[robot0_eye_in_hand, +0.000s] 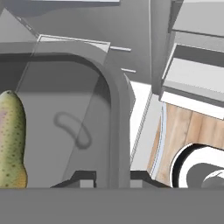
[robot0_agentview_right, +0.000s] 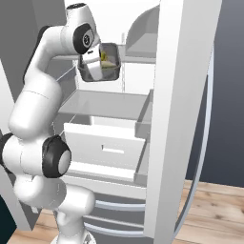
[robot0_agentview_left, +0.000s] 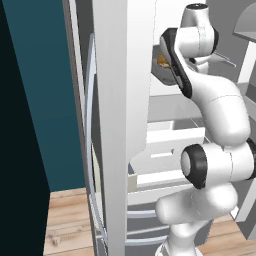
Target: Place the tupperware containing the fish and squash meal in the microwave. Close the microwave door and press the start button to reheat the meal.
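Shallow rectangular clear-grey plastic tupperware (robot0_agentview_right: 106, 63) with rounded corners and flared rim: held aloft at upper-shelf height in front of an open white refrigerator (robot0_agentview_right: 183, 109), clear of the grey shelf (robot0_agentview_right: 105, 102) and the white drawer (robot0_agentview_right: 102, 150) below. Fish and squash meal (robot0_agentview_right: 106, 57): yellow-orange lumps visible through the container's walls; in hand view, an elongated speckled yellow-green piece (robot0_eye_in_hand: 11, 140) lying on the container floor. Two-finger gripper (robot0_eye_in_hand: 109, 178) of the white arm: dark tips set either side of the container's grey rim (robot0_eye_in_hand: 116, 113), clamped on that rim, jaws narrow. Step in hand, by judgement: carrying the container out of the refrigerator; placing, door closing and start press all still to do. Next move, by judgement: withdrawal past the open refrigerator door (robot0_agentview_left: 112, 125), container kept level, then travel to the microwave. Hard to make out: in left base view the container mostly masked by the arm, only a sliver of orange (robot0_agentview_left: 162, 61) showing; exact fingertip contact cut off at the bottom of hand view; far end of the container beyond the frame edge.
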